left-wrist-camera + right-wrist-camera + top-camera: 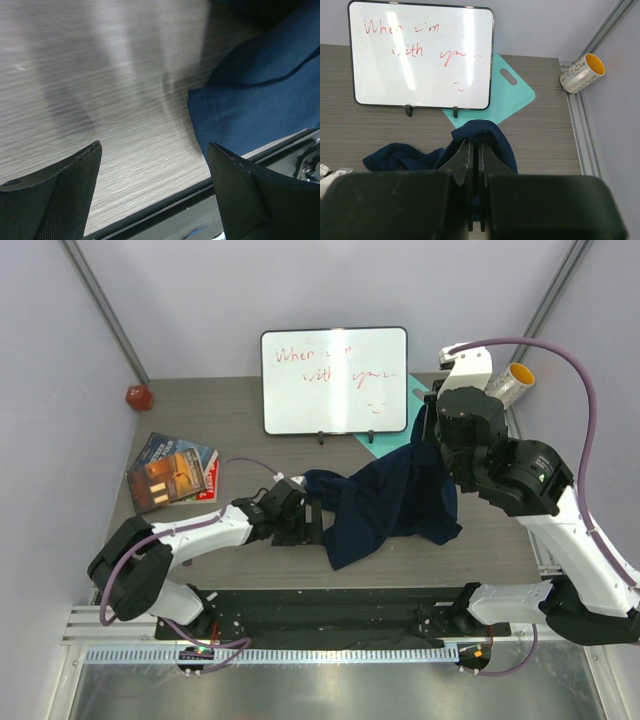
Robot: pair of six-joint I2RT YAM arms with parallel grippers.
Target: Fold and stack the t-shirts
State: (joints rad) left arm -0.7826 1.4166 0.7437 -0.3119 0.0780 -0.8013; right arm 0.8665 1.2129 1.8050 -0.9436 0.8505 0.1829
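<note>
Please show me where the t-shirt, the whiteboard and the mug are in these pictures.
t-shirt (pixel 385 508): top view, the middle of the dark blue cloth.
whiteboard (pixel 420 55): right wrist view, its white writing surface.
mug (pixel 581 75): right wrist view, its patterned side wall.

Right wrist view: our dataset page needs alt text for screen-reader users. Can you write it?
The right gripper, shut, pinches a fold of the dark navy t-shirt over a grey wood-grain table. Beyond are a whiteboard with red handwriting, a teal board and a mug.
</note>
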